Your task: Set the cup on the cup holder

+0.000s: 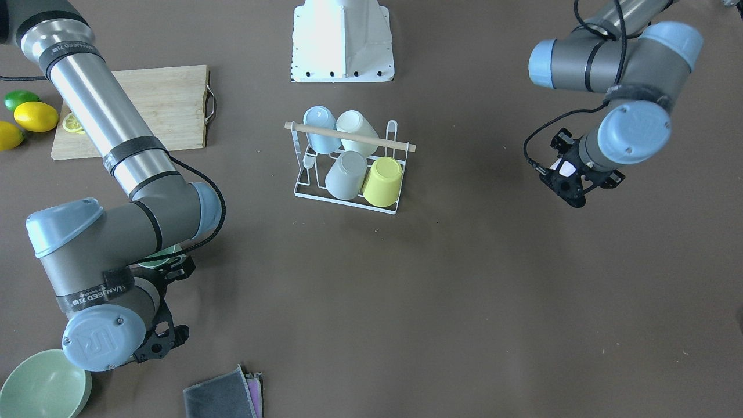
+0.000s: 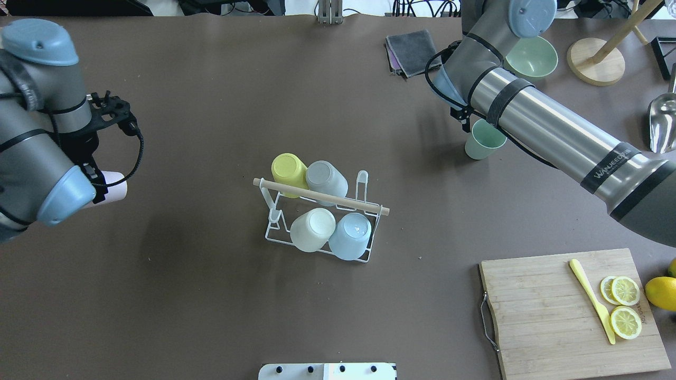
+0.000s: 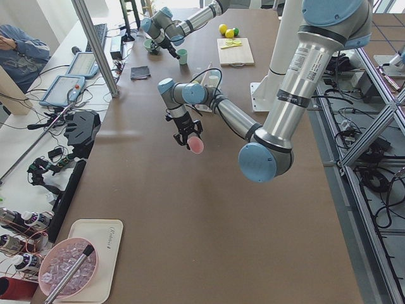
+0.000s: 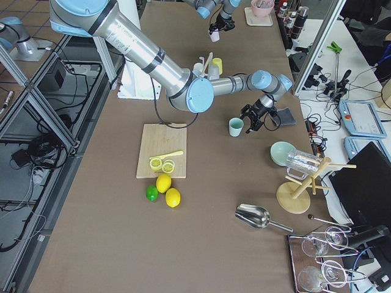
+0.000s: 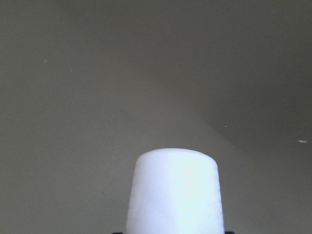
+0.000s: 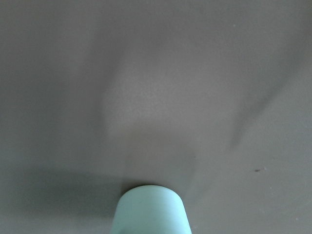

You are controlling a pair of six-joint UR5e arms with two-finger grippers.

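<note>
Cup holder (image 2: 369, 207) at the centre of the brown desk (image 2: 211, 295), seen from overhead. It is a small white wire rack on a rectangular wire base. A light wooden rod runs along its top from end frame to end frame, and the whole rack sits obliquely to the desk's edges.

Four cups rest on its prongs, bases up and tilted, in two rows either side of the rod:
- On the far side from the robot are a yellow cup (image 2: 288, 169) and a grey cup (image 2: 326, 179).
- On the near side are a cream cup (image 2: 311, 228) and a pale blue cup (image 2: 350, 235).

Two wire loops stand bare, one just beside the grey cup and one just beside the cream cup.

The left tool (image 3: 188, 139) is clamped on a pink cup (image 2: 113, 186). It holds the cup clear of the desk, lying sideways, well apart from the holder on the robot's left.

The right tool (image 4: 249, 121) is at a mint-green cup (image 2: 483, 140) on the far right part of the desk. That cup is mouth up, well apart from the holder. This tool is not closed on the cup, as its fingers are open.

A green bowl (image 2: 533, 55) and a folded grey cloth (image 2: 412, 50) lie beyond the mint-green cup. Near the robot on the right is a wooden cutting board (image 2: 544, 316) carrying lemon slices (image 2: 626, 306) and a yellow knife (image 2: 591, 298).
</note>
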